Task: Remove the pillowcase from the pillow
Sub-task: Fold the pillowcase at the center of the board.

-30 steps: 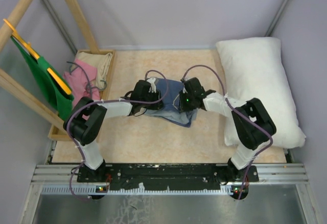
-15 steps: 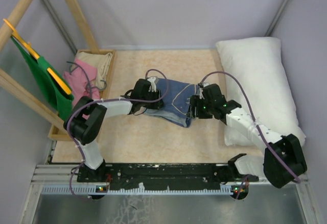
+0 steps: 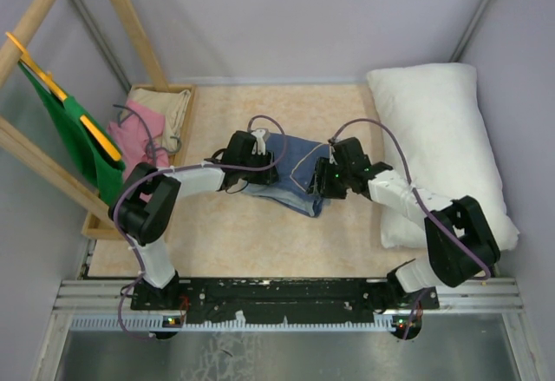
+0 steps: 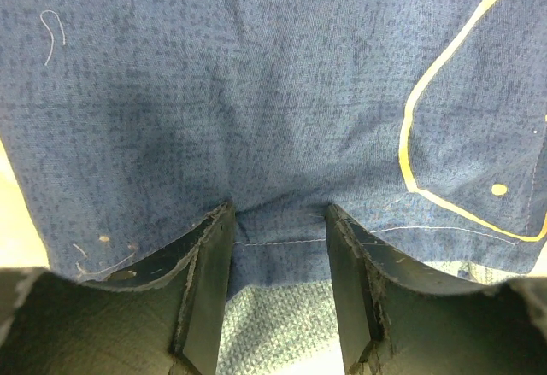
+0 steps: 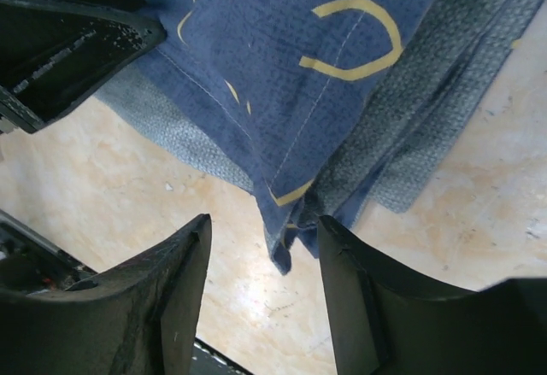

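Observation:
The navy pillowcase (image 3: 290,166) with yellow outlines lies folded in a small heap on the middle of the table, apart from the pillow. The white pillow (image 3: 438,138) lies bare along the right side. My left gripper (image 3: 250,171) is at the heap's left edge. In the left wrist view its fingers (image 4: 279,213) stand apart with the pillowcase's (image 4: 256,76) hem between them. My right gripper (image 3: 323,181) is at the heap's right corner. In the right wrist view it (image 5: 265,225) is open, with a hanging corner of the pillowcase (image 5: 325,42) between its fingers, just above the table.
A wooden tray (image 3: 186,95) at the back left holds a pink cloth (image 3: 137,129) and a beige cloth (image 3: 165,103). A green cloth (image 3: 82,142) hangs on a wooden rack (image 3: 130,25) at the left. Grey walls close in the table (image 3: 260,233).
My right arm swung out to the right, drawing the pillowcase's right edge with it, then came partly back. My left gripper stayed put.

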### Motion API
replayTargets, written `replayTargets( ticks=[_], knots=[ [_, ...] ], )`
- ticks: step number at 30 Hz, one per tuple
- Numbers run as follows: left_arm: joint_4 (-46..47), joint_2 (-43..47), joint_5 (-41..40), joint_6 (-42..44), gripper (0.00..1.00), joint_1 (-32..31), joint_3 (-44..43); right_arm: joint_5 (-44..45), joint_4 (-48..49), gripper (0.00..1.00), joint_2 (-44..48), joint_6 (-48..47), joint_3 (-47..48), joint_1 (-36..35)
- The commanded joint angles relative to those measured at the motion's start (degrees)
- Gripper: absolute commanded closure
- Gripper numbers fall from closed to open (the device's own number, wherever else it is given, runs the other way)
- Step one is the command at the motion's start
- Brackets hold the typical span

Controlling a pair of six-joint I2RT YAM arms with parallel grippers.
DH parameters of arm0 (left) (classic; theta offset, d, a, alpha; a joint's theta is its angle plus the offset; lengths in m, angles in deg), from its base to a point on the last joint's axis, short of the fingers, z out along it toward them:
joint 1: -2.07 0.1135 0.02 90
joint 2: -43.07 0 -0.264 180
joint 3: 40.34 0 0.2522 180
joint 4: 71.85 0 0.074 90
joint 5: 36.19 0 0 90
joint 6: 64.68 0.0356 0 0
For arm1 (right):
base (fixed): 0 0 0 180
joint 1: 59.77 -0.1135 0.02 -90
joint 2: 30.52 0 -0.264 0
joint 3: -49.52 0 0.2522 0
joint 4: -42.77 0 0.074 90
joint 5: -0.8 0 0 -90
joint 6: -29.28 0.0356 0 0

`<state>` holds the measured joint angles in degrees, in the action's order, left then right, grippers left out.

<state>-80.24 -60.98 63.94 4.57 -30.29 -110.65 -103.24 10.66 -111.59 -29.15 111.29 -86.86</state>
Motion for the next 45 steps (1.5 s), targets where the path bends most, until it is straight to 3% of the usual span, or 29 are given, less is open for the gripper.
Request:
replayTargets(
  ticks=[1, 11, 13, 16, 19, 22, 25, 27, 32, 40, 45],
  knots=[
    [-2.86, -1.64, 0.82, 0.74, 0.46, 0.52, -0.94, -3.04, 6.06, 0.48, -0.98, 6.63, -1.64, 0.04],
    [-4.34, -2.06, 0.86, 1.3, 0.46, 0.54, -1.8, -4.9, 17.11, 0.53, -8.16, 9.47, -1.54, 0.02],
    [-4.86, -1.97, 0.62, 1.39, 0.46, 0.62, -1.97, -5.91, 18.4, 0.61, -9.53, 9.57, -0.22, -0.01],
    [-5.61, -1.68, 0.16, 1.83, 0.46, 0.62, -2.07, -6.36, 17.28, 0.8, -9.46, 8.03, 3.05, 0.02],
    [-6.56, -1.79, -0.04, 2.64, 0.45, 0.63, -2.49, -5.94, 13.1, 0.84, -7.91, 4.32, 7.07, 0.27],
    [-7.75, -2.47, -0.1, 3.14, 0.45, 0.71, -3.32, -12.82, 13.45, 0.76, -5.86, 2.46, 8.08, 1.86],
    [-8.23, -2.97, -0.12, 3.38, 0.45, 0.87, -3.72, -28.48, 19.65, 0.61, -6.11, 5.62, 6.39, 5.07],
    [-8.31, -3.23, -0.03, 3.44, 0.45, 0.98, -3.95, -33.95, 22.11, 0.56, -6.41, 7.14, 5.42, 5.73],
    [-9.04, -3.81, 0.29, 3.69, 0.45, 1.24, -4.73, -31.57, 17.01, 0.41, -6.89, 1.85, 4.66, 5.82],
    [-10.09, -4.73, 0.69, 4.12, 0.45, 1.29, -5.06, -32.43, 15.68, 0.33, -10.7, 0.02, 3.61, 5.72],
    [-10.7, -4.98, 1.01, 4.04, 0.45, 1.38, -4.97, -20.93, 8.1, 0.29, -12.41, -6.28, 4.03, 4.77]
  ],
)
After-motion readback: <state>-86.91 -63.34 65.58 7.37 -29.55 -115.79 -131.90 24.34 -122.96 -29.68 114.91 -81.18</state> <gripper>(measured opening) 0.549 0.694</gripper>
